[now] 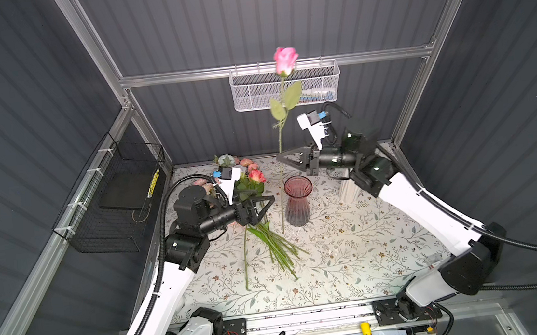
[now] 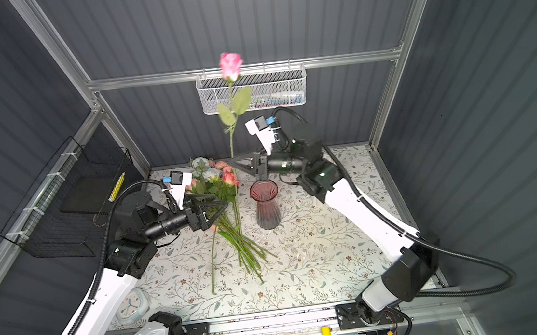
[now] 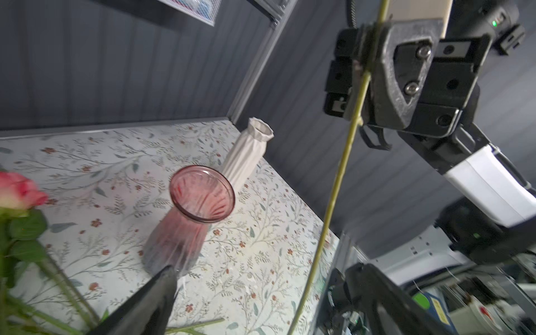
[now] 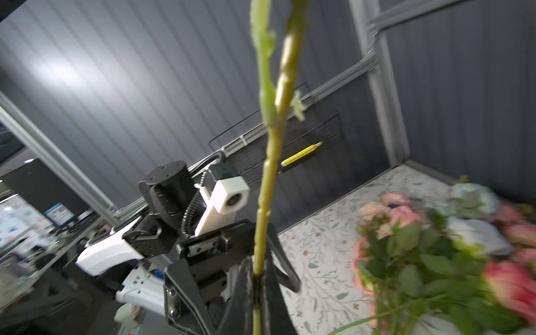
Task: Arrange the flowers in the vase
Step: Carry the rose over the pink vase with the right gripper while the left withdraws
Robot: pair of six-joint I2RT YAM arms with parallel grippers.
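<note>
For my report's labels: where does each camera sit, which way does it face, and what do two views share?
Both top views: high over the arms' bases, looking down at the table; both arms show, left gripper open, right gripper shut on the rose.
Left wrist: on the left arm, facing the pink vase and the right gripper; its own finger shows.
Right wrist: on the right arm, facing the left arm and the flowers; its own shut fingers show.
Shared: both wrist views show the rose's stem.
</note>
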